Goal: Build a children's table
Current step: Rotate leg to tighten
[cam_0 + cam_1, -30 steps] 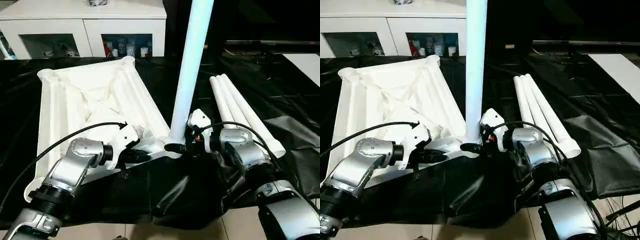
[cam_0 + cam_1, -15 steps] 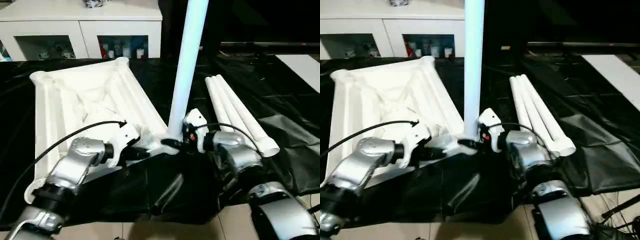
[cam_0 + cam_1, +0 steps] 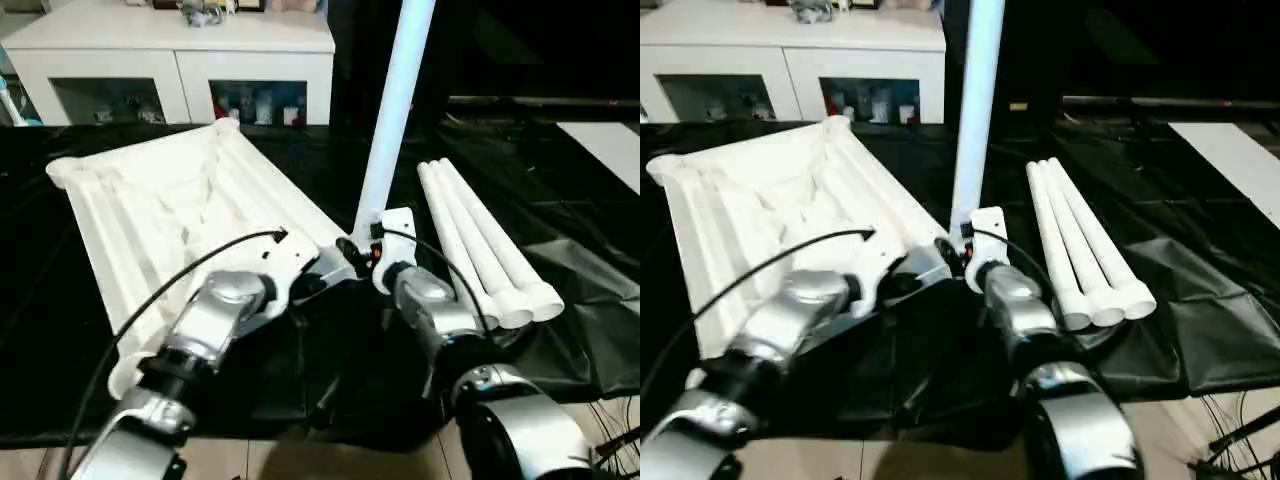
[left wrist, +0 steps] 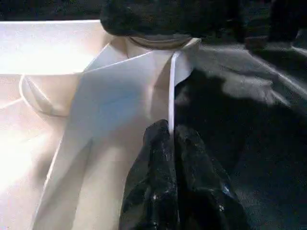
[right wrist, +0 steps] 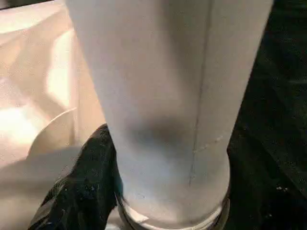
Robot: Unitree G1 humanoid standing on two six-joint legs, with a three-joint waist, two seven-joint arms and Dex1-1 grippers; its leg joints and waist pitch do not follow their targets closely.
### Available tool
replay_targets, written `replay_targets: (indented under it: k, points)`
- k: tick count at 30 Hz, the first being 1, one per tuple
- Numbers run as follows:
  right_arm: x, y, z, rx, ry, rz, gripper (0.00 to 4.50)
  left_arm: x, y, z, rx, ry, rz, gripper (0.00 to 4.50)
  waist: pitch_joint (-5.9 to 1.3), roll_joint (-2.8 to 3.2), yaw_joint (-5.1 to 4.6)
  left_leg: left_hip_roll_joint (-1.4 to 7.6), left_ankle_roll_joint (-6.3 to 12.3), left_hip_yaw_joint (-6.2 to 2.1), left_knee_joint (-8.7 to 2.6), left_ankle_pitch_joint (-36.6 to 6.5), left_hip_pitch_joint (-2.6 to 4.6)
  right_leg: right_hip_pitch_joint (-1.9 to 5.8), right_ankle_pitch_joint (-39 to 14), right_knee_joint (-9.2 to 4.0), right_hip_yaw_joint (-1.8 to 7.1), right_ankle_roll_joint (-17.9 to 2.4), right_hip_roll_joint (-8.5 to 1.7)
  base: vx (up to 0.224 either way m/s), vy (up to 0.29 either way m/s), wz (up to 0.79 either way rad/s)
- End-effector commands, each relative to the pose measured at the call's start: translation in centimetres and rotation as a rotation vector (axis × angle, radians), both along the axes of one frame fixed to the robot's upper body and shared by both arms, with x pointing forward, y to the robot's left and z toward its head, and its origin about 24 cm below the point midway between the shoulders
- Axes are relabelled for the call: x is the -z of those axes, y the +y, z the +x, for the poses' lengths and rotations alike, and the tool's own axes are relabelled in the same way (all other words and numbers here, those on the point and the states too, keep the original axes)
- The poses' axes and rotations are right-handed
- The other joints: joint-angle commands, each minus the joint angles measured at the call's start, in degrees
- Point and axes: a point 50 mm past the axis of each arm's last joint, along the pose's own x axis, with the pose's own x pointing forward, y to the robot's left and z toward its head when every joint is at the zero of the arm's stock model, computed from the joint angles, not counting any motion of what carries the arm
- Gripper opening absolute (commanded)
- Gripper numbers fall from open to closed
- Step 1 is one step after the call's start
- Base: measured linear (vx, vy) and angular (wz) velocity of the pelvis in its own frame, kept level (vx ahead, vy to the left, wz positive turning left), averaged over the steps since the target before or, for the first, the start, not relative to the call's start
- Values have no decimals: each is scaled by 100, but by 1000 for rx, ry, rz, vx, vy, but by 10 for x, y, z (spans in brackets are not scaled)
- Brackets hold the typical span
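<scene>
The table top [image 3: 170, 215] lay upside down on the black sheet [image 3: 560, 290], ribbed underside up, with its near corner socket toward the robot. One tube leg [image 3: 395, 110] stood upright in that socket, and the three spare legs [image 3: 480, 240] lay side by side on the sheet to the right, well apart from the top.

The left gripper [image 4: 172, 143] was pinched shut on the thin edge wall of the table top [image 4: 120, 96] right beside the socket, with both black fingers [image 4: 148, 182] pressed together on the rim. The right gripper [image 3: 352, 252] sat at the base of the upright leg, with its jaws spread about the tube. In the right wrist view one black finger [image 5: 81, 191] lay against the leg [image 5: 163, 96] just above the socket collar. The far finger was hidden behind the tube, so a firm grip could not be confirmed.

Handling judgement:
- The top looked like stiff, light moulded plastic, likely to slide on the glossy sheet, so pinning it at the rim near the socket made sense.
- The legs looked like hollow, rigid, smooth tubes that would be slippery under the rubber fingers.
- A leg was best held low, near the socket end, to cut leverage, because a high grip could tip it or cock it in the socket.
- A spare leg would be best taken near one end and kept level.
</scene>
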Motion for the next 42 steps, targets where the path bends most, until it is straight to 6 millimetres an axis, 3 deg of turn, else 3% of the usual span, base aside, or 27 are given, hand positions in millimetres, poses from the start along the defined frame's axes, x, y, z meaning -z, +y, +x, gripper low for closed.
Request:
replay_targets:
  k: [1,5,6,9,11,15,19,20,23,24,26,29,33,42]
  points:
    - [31,1,-17,91,178,71,267,15,-7,-7,-20,47,-22,0,-191,23,-38,151,-173,-93,-521,-2246,67,45,-2185,-600,244,-766,-443,0,0,0]
    - [26,8,-15,55,148,48,267,15,-6,-11,20,49,-16,0,-195,11,-49,150,-176,-95,-538,-2264,49,37,-2084,-600,246,-711,-439,0,0,0]
    - [24,7,-13,54,134,48,267,15,-5,-12,28,49,-14,0,-207,20,-54,155,-154,-107,-548,-2210,18,64,-2071,-596,247,-684,-458,0,0,0]
    - [18,4,-10,30,91,50,339,15,-1,-14,60,46,-9,0,-218,4,-56,154,-123,-88,-550,-2098,29,63,-1892,-597,246,-701,-442,0,0,0]
    - [13,1,-7,-12,60,54,346,15,3,-16,76,47,-6,0,-235,-13,-50,161,-68,-77,-541,-1888,5,98,-1608,-567,253,-752,-444,0,0,0]
    - [4,-15,-2,-70,8,17,381,13,12,-20,111,54,-8,0,-263,-2,-30,161,66,-26,-490,-1375,6,129,-879,-511,251,-986,-427,0,0,0]
    - [-2,-29,2,-133,-21,-34,418,12,19,-24,148,61,-14,0,-287,4,-26,136,265,-8,-442,-685,-55,207,53,-409,224,-1200,-407,0,0,0]
    - [-8,-37,1,-268,-52,-78,418,11,24,-27,177,65,-13,0,-295,35,-38,144,285,-2,-428,-678,-39,201,157,-402,217,-1240,-393,0,0,0]
    - [-13,-42,-1,-403,-66,-73,418,9,28,-29,201,77,-24,0,-309,29,-46,149,447,6,-393,-571,-56,236,482,-375,211,-1338,-386,0,0,0]
    - [-18,-44,-7,-585,-96,-95,418,6,31,-34,264,92,-37,0,-301,53,-49,149,505,9,-392,-543,-46,223,486,-377,207,-1405,-387,0,0,0]
    - [-19,-46,-15,-767,-94,-131,418,3,34,-38,328,108,-47,0,-306,49,-24,170,582,13,-372,-553,-61,240,523,-362,186,-1430,-364,0,0,0]
    - [-18,-49,-17,-823,-79,-165,418,1,36,-40,366,113,-54,0,-299,54,-24,187,566,20,-372,-594,-50,209,391,-363,179,-1522,-378,0,0,0]
    - [-21,-49,-17,-859,-85,-180,418,-1,38,-43,403,146,-71,0,-283,35,-37,191,414,14,-392,-835,-37,201,-100,-390,190,-1523,-400,0,0,0]
    - [-21,-46,-19,-921,-82,-161,418,-2,43,-42,399,149,-60,0,-311,24,-27,177,572,19,-352,-487,-58,221,403,-333,185,-1594,-392,0,0,0]
